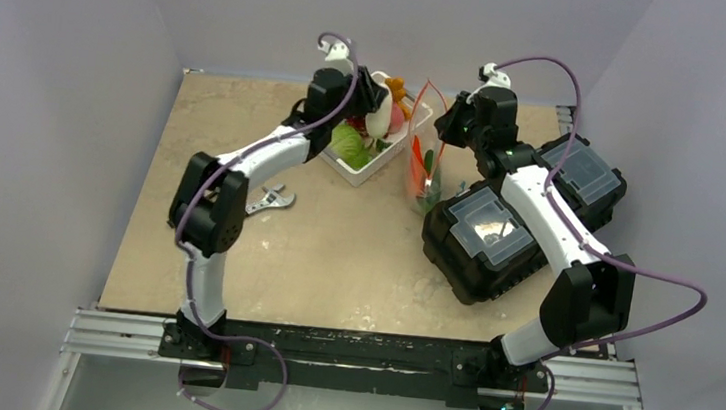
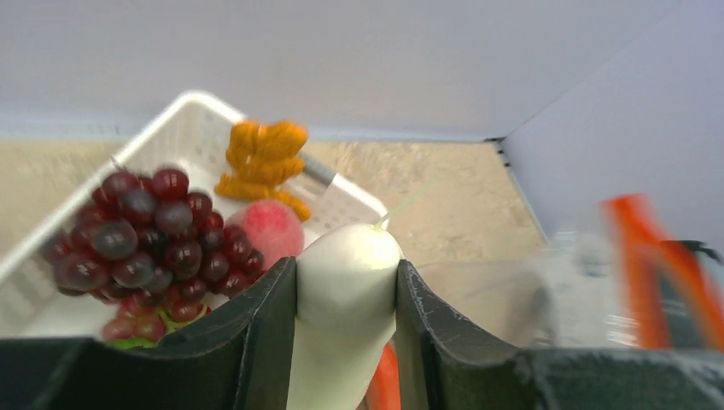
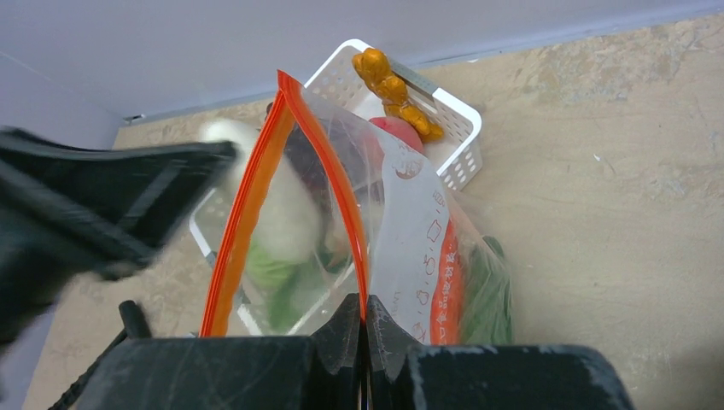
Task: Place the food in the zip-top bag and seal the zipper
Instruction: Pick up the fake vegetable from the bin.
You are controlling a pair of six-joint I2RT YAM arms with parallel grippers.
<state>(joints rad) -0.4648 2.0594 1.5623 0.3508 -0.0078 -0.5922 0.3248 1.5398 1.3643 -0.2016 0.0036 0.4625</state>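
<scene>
My left gripper (image 2: pixel 346 295) is shut on the white oval piece (image 2: pixel 346 273) and holds it above the white basket (image 2: pixel 183 115), beside the bag's mouth. In the top view this gripper (image 1: pixel 374 101) is at the basket's back left edge. My right gripper (image 3: pixel 364 314) is shut on the red-orange zipper strip (image 3: pixel 350 205) and holds the zip-top bag (image 3: pixel 410 239) upright with its mouth open. The bag (image 1: pixel 423 161) holds an orange carrot (image 3: pixel 450 286) and a dark green cucumber (image 3: pixel 493 295). Red grapes (image 2: pixel 141 239), a peach (image 2: pixel 273 229), an orange knobby piece (image 2: pixel 260 158) and light green cabbage (image 1: pixel 350 145) lie in the basket.
Two black cases with clear lids (image 1: pixel 486 239) (image 1: pixel 585 178) stand right of the bag, under my right arm. A silver wrench (image 1: pixel 271 199) lies on the table left of centre. Walls close the back and both sides.
</scene>
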